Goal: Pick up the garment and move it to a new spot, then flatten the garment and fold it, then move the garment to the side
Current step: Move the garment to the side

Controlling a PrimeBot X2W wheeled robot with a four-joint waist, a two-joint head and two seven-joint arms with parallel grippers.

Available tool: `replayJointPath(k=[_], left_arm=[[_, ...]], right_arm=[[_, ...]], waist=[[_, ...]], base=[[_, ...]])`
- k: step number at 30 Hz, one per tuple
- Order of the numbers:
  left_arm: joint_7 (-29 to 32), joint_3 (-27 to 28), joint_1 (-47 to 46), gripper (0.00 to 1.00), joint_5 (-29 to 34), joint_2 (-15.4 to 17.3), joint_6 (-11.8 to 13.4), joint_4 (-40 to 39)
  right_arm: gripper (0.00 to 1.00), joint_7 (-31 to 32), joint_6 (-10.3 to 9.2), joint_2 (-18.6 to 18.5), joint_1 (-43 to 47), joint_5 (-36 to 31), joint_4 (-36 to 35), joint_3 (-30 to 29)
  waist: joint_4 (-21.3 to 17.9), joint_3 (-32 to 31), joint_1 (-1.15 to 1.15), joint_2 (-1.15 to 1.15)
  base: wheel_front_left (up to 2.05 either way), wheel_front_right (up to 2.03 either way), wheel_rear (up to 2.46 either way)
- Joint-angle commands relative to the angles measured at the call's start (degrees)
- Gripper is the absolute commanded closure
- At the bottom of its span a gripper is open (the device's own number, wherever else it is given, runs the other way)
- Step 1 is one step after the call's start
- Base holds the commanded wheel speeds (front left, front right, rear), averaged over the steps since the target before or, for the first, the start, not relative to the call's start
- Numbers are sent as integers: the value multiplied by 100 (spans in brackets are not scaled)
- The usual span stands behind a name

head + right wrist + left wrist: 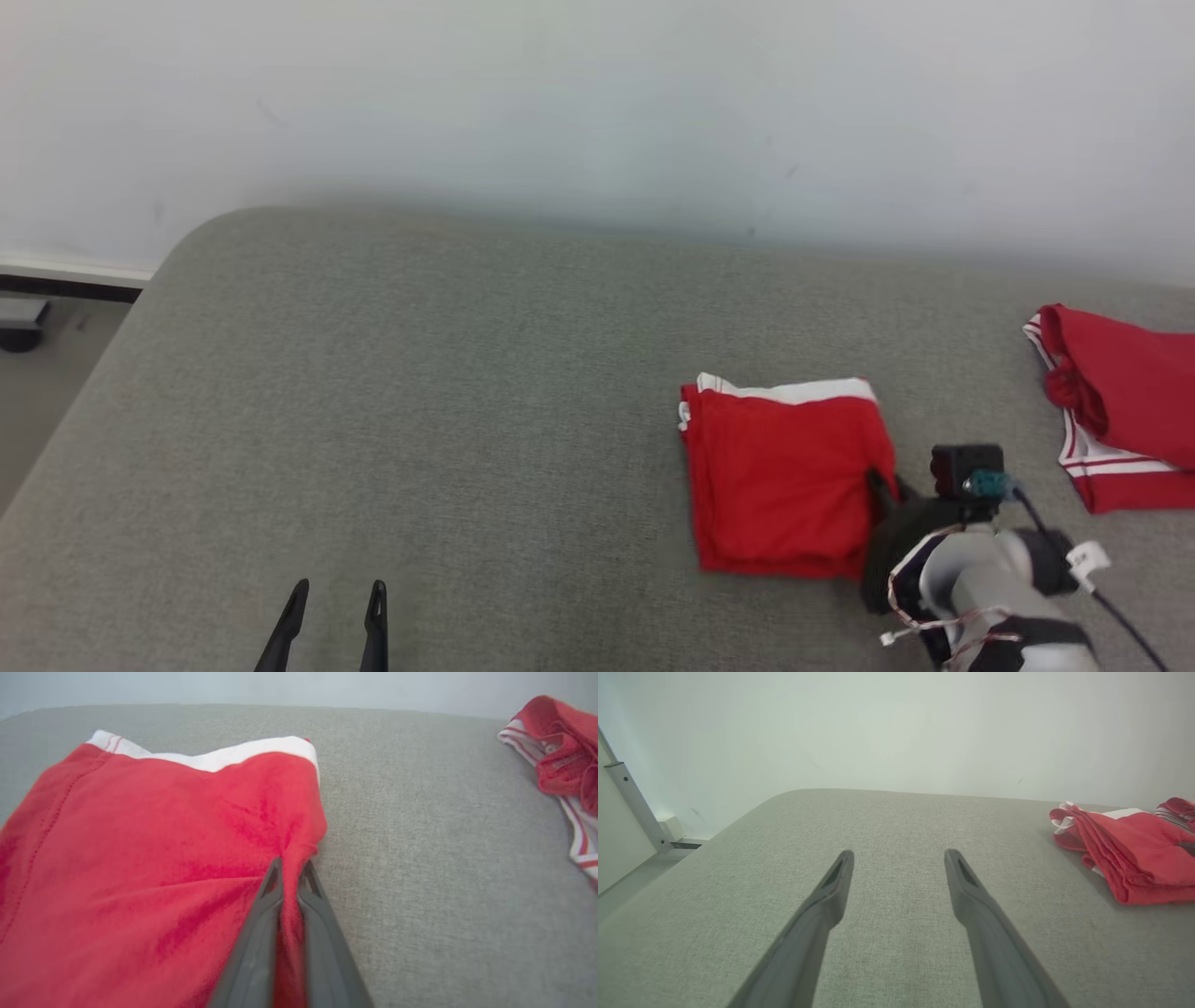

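Two dark fingers of my right gripper (290,868) are pressed together on a raised ridge of red cloth, so that hand is clamped on the folded red garment (140,858) at its right edge. In the head view the right gripper (882,490) meets that edge from about 5 o'clock, with the pale forearm (980,588) trailing off toward the bottom corner. The cloth puckers up between the fingers and lies flat elsewhere.

From the head camera, the folded red garment (784,476) sits at roughly 4 o'clock from the middle of the view, a neat rectangle with a white band (794,389) along its 12 o'clock side, resting on the grey fabric surface (420,420).

My left gripper (336,597) is at about 7 o'clock in the head view, well apart from the garment. Its own camera shows the left gripper (899,856) with its fingers spread wide and nothing between them, above bare grey cloth, and the folded red garment (1125,849) off at 3 o'clock.

At 3 o'clock in the head view, clear of the folded piece, a second red garment (1130,401) with white stripes lies crumpled at the frame's edge. A pale wall (597,93) runs behind the surface at 12 o'clock.
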Motion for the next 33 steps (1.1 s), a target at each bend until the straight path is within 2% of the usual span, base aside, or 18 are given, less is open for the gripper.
replayJointPath(k=[1,4,9,14,23,33], left_arm=[[-16,-3,-9,0,-11,-3,9,-34],[-16,-27,-44,0,-24,-4,9,-57],[-16,-67,-165,0,-50,12,9,-137],[-16,-93,-263,0,-101,75,10,-231],[-16,-198,-584,0,-188,240,11,-476],[-17,-226,-706,0,-239,408,11,-778]], right_arm=[[100,44,-11,-160,-170,-137,-46,200],[100,175,-11,-344,-361,-265,-65,505],[100,518,-11,-891,-939,-480,-177,1256],[100,863,-11,-1433,-1454,-386,-333,1942],[100,1407,-12,-2394,-2243,60,-725,3001],[100,2022,-12,-3495,-2827,893,-1490,3928]], waist=[[-169,58,0,0],[-276,127,0,0],[-480,334,0,0],[-656,581,0,0],[-880,1137,0,0],[-1108,1521,0,0]], base=[[0,0,0],[0,0,0],[0,0,0],[0,0,0],[0,0,0],[0,0,0]])
